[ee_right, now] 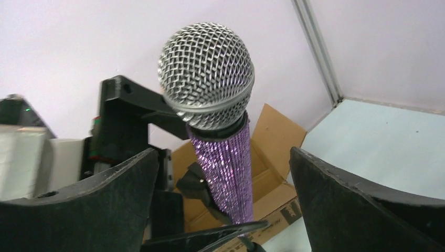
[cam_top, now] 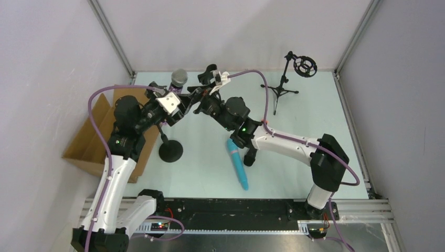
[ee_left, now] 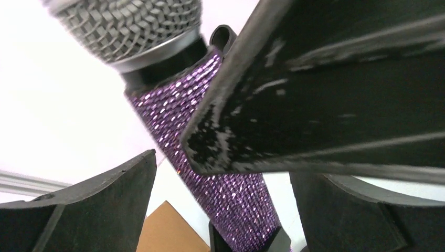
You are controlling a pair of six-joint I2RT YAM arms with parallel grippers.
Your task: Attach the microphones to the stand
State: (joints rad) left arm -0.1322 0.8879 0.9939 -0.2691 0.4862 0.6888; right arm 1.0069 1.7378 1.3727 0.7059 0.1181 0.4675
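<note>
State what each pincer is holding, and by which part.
Nothing: both the left pincer and right pincer stand open around the purple microphone, whose handle sits in the stand clip.

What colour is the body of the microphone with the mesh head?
The microphone body is glittery purple, clearest in the right wrist view.

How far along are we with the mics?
Done, it seems: the purple mic stands upright in a black stand clip. In hand: nothing; left gripper and right gripper sit open around it. Left: the light blue mic lies on the table; the tripod stand is empty.
</note>
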